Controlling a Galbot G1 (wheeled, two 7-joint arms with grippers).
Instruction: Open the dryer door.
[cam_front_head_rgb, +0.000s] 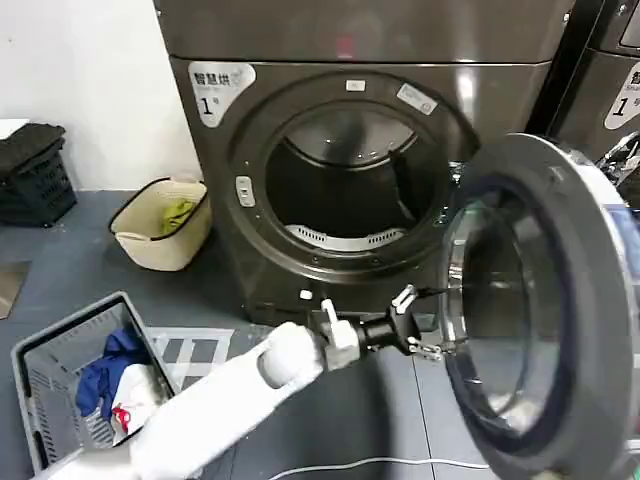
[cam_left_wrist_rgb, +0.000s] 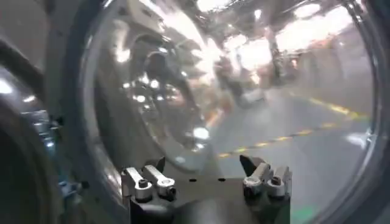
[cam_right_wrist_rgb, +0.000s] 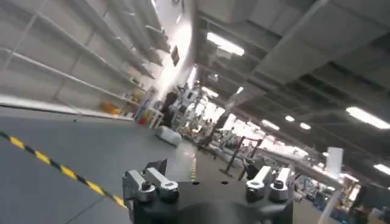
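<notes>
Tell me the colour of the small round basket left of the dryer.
The basket is cream, with something yellow-green inside; the head view shows it best.

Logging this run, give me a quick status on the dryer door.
Left gripper open, at the inner rim of the chrome-rimmed round dryer door. Door swung wide; dark grey dryer drum exposed. Right gripper open, clear. Nothing in the way.

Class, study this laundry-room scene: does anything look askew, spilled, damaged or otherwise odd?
Nothing stands out. The dryer door hangs wide open on the right of the dryer, as intended, and the open left claw sits at its inner rim. Clothes stay inside the grey basket on the floor.
</notes>
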